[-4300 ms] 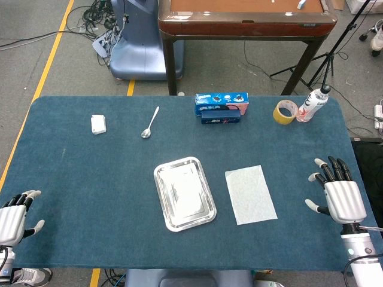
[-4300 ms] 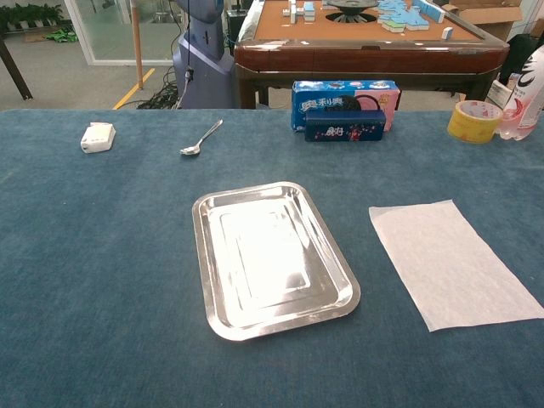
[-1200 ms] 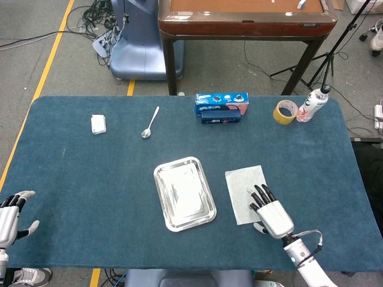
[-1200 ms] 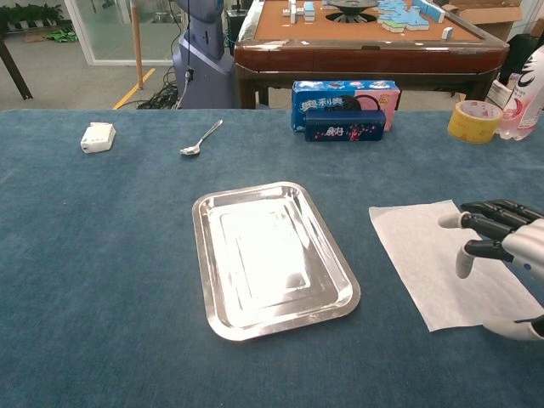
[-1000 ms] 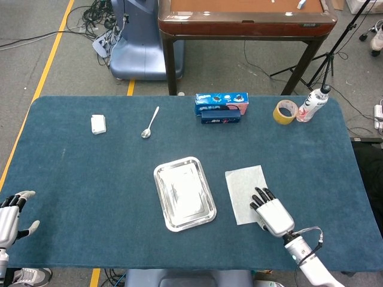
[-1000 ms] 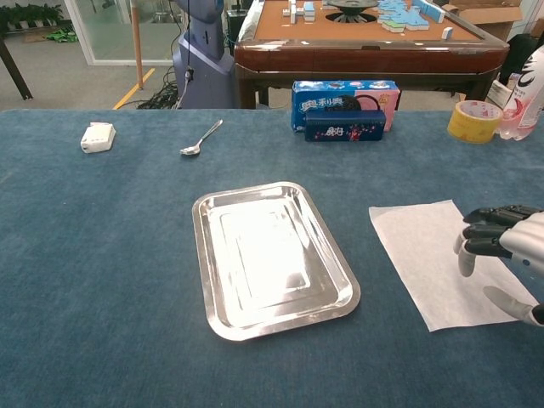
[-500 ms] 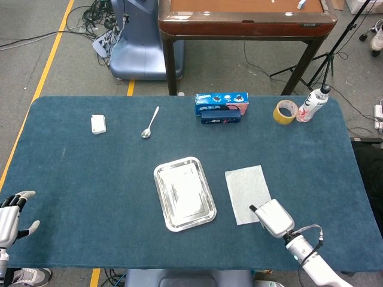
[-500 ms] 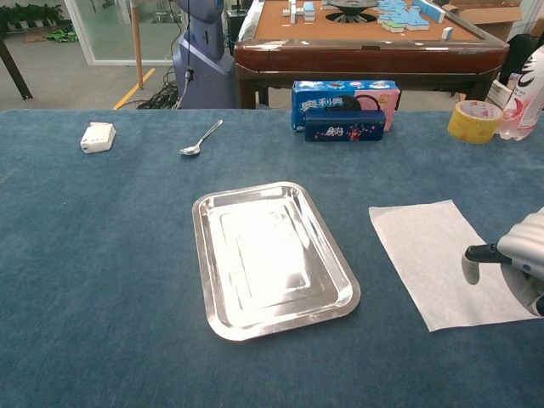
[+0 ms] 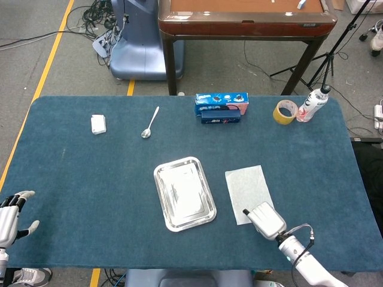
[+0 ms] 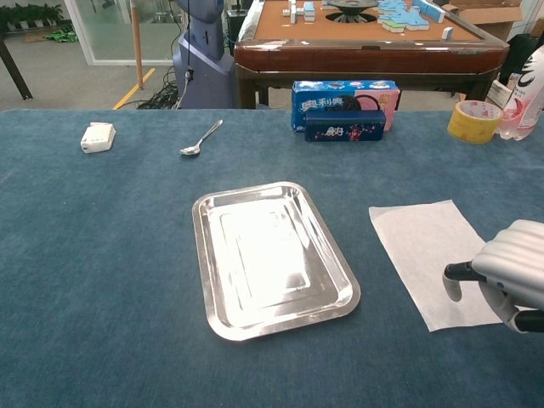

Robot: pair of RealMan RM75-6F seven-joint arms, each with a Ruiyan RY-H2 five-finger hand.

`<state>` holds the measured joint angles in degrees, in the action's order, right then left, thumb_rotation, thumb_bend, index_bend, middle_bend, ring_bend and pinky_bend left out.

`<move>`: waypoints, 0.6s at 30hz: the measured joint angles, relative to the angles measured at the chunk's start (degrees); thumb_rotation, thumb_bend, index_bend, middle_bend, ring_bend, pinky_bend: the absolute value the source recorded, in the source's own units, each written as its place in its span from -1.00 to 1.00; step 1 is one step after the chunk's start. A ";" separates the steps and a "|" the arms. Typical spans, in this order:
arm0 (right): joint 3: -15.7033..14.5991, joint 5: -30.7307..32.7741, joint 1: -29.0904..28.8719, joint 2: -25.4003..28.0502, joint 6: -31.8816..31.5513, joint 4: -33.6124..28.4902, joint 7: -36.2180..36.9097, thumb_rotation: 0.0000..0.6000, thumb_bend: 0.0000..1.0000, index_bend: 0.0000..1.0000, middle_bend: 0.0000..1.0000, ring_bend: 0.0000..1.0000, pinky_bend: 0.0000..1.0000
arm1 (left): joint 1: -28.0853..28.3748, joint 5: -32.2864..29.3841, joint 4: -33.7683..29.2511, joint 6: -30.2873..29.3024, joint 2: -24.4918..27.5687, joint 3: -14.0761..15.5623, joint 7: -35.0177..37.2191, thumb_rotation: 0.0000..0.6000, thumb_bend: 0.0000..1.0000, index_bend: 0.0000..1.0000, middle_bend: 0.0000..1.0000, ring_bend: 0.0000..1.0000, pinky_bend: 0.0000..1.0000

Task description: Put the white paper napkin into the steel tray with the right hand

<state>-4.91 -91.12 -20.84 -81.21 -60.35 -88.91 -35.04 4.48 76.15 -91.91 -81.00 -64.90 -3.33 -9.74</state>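
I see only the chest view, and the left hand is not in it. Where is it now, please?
Observer: The head view shows the left hand just off the near left corner of the table, fingers apart, holding nothing.
Operator: Thank you. My view cuts off the right hand. How much of the napkin does it cover?
Observer: From above, the right hand covers only the near right corner of the napkin. The rest lies flat beside the steel tray. I cannot tell whether the hand grips it.

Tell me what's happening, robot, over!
Right robot hand down on the white paper napkin's near corner, fingers curled. Napkin flat on the table, not lifted. Left robot hand open, idle. Steel tray empty; path clear.
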 measured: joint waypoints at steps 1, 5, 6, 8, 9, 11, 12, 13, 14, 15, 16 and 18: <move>-0.09 -0.07 -0.07 -0.22 0.06 0.10 0.02 1.00 1.00 -0.16 1.00 1.00 1.00 | -0.01 0.01 -0.04 -0.02 0.00 0.01 -0.04 1.00 -0.60 -0.52 -0.55 -0.58 -0.35; -0.37 -0.19 -0.30 -0.91 0.45 0.46 -0.11 1.00 1.00 -0.16 1.00 1.00 1.00 | -0.03 0.02 -0.09 -0.06 0.02 0.02 -0.09 1.00 -0.60 -0.52 -0.55 -0.58 -0.35; -0.41 -0.22 -0.36 -1.07 0.51 0.54 -0.14 1.00 1.00 -0.16 1.00 1.00 1.00 | -0.03 0.02 -0.12 -0.05 0.03 0.02 -0.08 1.00 -0.61 -0.52 -0.55 -0.58 -0.35; -0.50 -0.23 -0.47 -1.41 0.64 0.72 -0.18 1.00 1.00 -0.16 1.00 1.00 1.00 | -0.04 0.01 -0.12 -0.07 0.04 0.01 -0.10 1.00 -0.61 -0.52 -0.55 -0.58 -0.35; -0.52 -0.22 -0.51 -1.52 0.66 0.78 -0.19 1.00 1.00 -0.16 1.00 1.00 1.00 | -0.05 0.02 -0.13 -0.11 0.05 0.01 -0.06 1.00 -0.61 -0.52 -0.55 -0.58 -0.35; -0.55 -0.11 -0.55 -1.65 0.68 0.93 -0.29 1.00 1.00 -0.16 1.00 1.00 1.00 | -0.08 0.03 -0.16 -0.17 0.13 -0.01 0.01 1.00 -0.61 -0.52 -0.55 -0.58 -0.35; -0.56 -0.04 -0.56 -1.67 0.70 0.96 -0.35 1.00 1.00 -0.16 1.00 1.00 1.00 | -0.10 0.02 -0.19 -0.23 0.17 -0.03 0.04 1.00 -0.61 -0.52 -0.55 -0.58 -0.35; -0.57 0.03 -0.58 -1.68 0.71 1.03 -0.46 1.00 1.00 -0.16 1.00 1.00 1.00 | -0.11 0.02 -0.23 -0.26 0.18 -0.05 0.05 1.00 -0.60 -0.52 -0.55 -0.58 -0.35; -0.57 0.11 -0.58 -1.70 0.71 1.10 -0.56 1.00 1.00 -0.16 1.00 1.00 1.00 | -0.14 0.02 -0.26 -0.31 0.20 -0.05 0.06 1.00 -0.60 -0.52 -0.55 -0.58 -0.35; -0.57 0.20 -0.59 -1.72 0.72 1.16 -0.63 1.00 1.00 -0.16 1.00 1.00 1.00 | -0.17 0.04 -0.30 -0.36 0.25 -0.06 0.11 1.00 -0.60 -0.52 -0.55 -0.58 -0.35; -0.59 0.34 -0.59 -1.74 0.75 1.22 -0.70 1.00 1.00 -0.16 1.00 1.00 1.00 | -0.18 0.07 -0.33 -0.38 0.27 -0.06 0.14 1.00 -0.61 -0.52 -0.55 -0.58 -0.35; -0.64 0.45 -0.59 -1.81 0.78 1.34 -0.83 1.00 1.00 -0.16 1.00 1.00 1.00 | -0.17 0.11 -0.43 -0.43 0.30 -0.07 0.06 1.00 -0.61 -0.52 -0.55 -0.58 -0.35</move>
<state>-5.55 -90.67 -21.44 -83.02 -59.57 -87.57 -35.87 4.31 76.26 -92.34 -81.43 -64.60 -3.41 -9.68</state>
